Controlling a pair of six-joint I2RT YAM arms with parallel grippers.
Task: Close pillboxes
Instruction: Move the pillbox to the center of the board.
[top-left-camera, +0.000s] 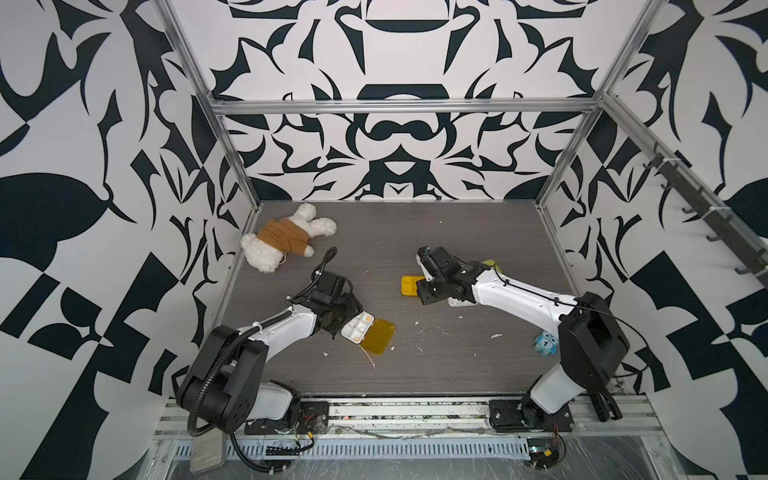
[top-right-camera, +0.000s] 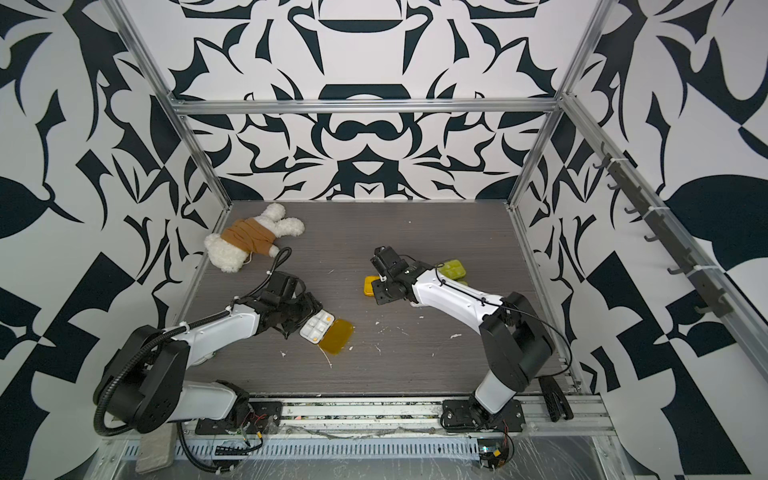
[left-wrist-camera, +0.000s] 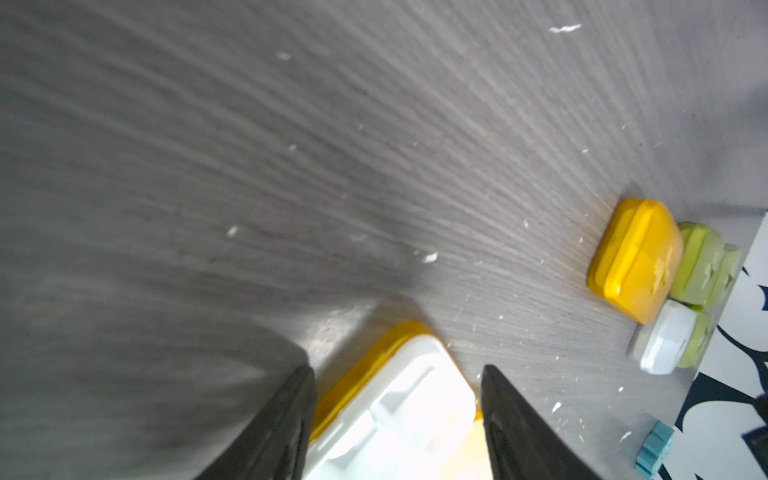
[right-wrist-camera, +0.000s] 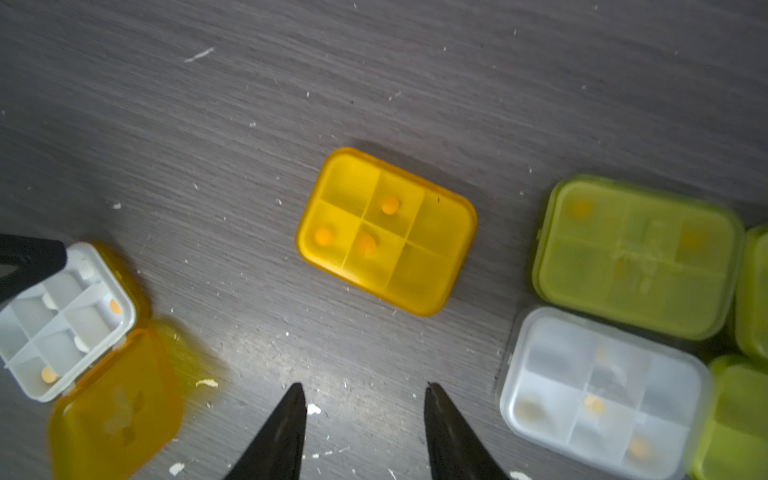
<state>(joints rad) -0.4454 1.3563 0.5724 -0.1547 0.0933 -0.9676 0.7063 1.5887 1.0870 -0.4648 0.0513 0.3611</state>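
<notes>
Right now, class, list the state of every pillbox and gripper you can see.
Open amber pillbox: lid folded back, compartments exposed.
Second amber pillbox: closed.
Clear pillbox: closed.
Yellow-green pillboxes: closed where visible.
Left gripper: astride the open amber pillbox, grip unclear.
Right gripper: open, empty.

You get bright, even light in both top views, edges bowed. Your left wrist view smears — the open amber-lidded white plastic pillbox (left-wrist-camera: 395, 415) blows out; right wrist glare pools on the grey wood-grain tabletop (right-wrist-camera: 257, 357).
</notes>
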